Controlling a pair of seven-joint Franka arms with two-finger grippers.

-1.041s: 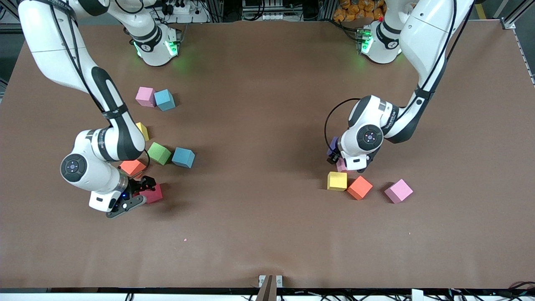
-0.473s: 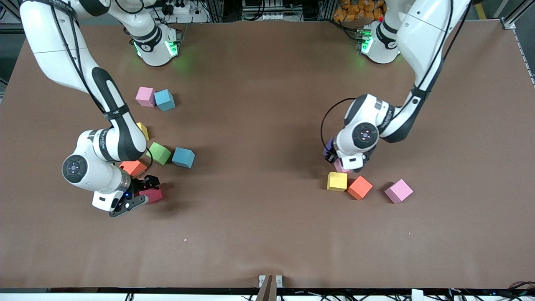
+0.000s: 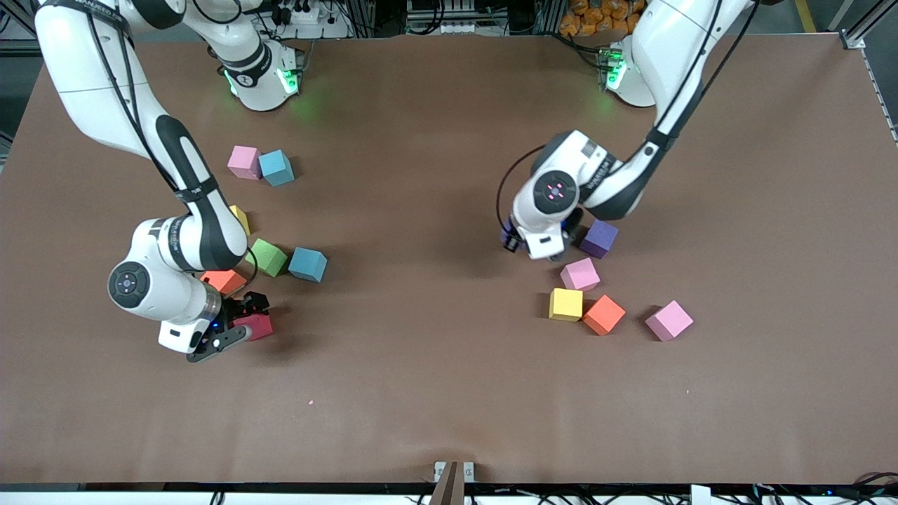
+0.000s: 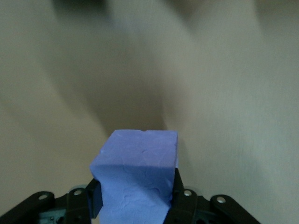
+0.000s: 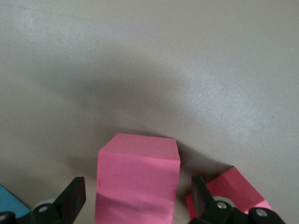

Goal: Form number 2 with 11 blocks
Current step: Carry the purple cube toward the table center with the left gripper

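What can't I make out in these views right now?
Front view: the left arm's wrist hides the left claw and nearly all of its purple block.
Front view: the right arm covers part of one yellow block and one orange block.
Left wrist view: the table is blurred.

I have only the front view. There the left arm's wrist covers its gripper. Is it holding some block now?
Observer: Yes. In the left wrist view the left gripper is shut on a purple matte foam cube, held over bare table.
Operator: And the right gripper, has it closed on the cube under it?
Observer: Not yet. In the right wrist view the right gripper is open; its fingers stand on either side of a red matte foam cube, with a gap at each.
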